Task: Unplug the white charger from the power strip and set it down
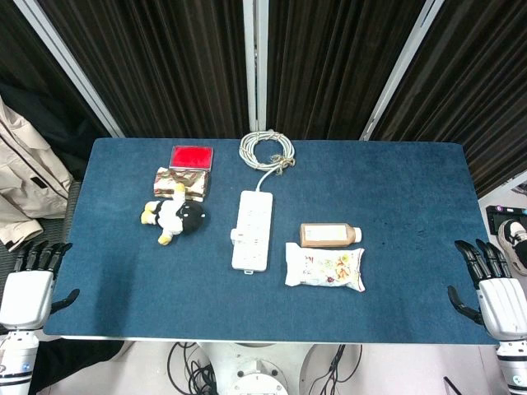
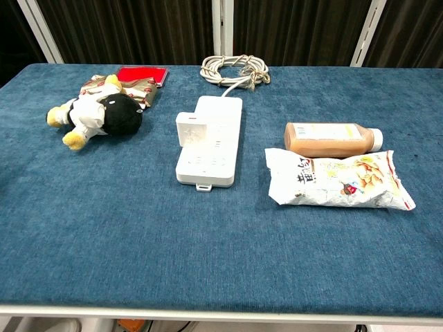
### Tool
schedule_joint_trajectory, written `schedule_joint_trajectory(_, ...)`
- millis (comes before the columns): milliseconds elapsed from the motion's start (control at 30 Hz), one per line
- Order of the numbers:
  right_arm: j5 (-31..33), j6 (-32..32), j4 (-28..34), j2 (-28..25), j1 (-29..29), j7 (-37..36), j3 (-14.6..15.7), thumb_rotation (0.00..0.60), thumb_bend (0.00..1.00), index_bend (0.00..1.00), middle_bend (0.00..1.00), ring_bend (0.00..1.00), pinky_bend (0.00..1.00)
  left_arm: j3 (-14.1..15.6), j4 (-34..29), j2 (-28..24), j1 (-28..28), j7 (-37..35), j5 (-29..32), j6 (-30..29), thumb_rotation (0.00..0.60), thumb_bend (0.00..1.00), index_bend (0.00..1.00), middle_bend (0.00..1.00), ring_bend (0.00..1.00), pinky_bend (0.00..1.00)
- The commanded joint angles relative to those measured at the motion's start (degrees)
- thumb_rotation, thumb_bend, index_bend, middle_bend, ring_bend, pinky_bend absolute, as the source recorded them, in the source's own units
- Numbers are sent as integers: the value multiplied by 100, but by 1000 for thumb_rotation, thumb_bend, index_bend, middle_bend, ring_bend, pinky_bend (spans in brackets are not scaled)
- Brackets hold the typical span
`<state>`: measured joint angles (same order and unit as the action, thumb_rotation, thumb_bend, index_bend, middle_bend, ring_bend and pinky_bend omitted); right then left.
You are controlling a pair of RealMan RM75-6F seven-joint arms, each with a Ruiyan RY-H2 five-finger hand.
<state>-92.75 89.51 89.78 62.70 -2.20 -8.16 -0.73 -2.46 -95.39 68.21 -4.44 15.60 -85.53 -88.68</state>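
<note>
A white power strip (image 1: 253, 228) (image 2: 210, 139) lies lengthwise at the middle of the blue table. The white charger (image 1: 238, 235) (image 2: 191, 129), a small cube, is plugged in on the strip's left side, near its middle. My left hand (image 1: 31, 280) hangs open off the table's front left corner. Off the front right corner, my right hand (image 1: 490, 284) is open too. Both hands are far from the strip and hold nothing. The chest view shows neither hand.
The strip's coiled cable (image 1: 266, 151) (image 2: 234, 70) lies at the back. A plush toy (image 1: 174, 215) (image 2: 93, 113), a patterned packet (image 1: 181, 182) and a red box (image 1: 191, 156) sit left of the strip. A brown bottle (image 1: 329, 234) (image 2: 332, 138) and snack bag (image 1: 324, 267) (image 2: 338, 180) lie right.
</note>
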Motion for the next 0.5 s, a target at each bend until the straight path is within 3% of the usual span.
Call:
schedule_joint_trajectory(33,-13,-45,-4,13,-34,4,-5,600,328,26,116,0,0,-16,-17,17,-24,7,55,66,600,128,188,186,93,89)
schedule_joint_trajectory(367,-38,-337,55,-25,-262,95,-61,600,330,26,116,0,0,-55,-55,24,-141,34,25,221,600,128,188,186,93,89)
schedule_joint_trajectory(500,-144,-804,127,-167,-706,-23,-198,600,335,26,116,0,0,-102,-100,-3,-388,-55,-286,377,600,127,188,186,93,88)
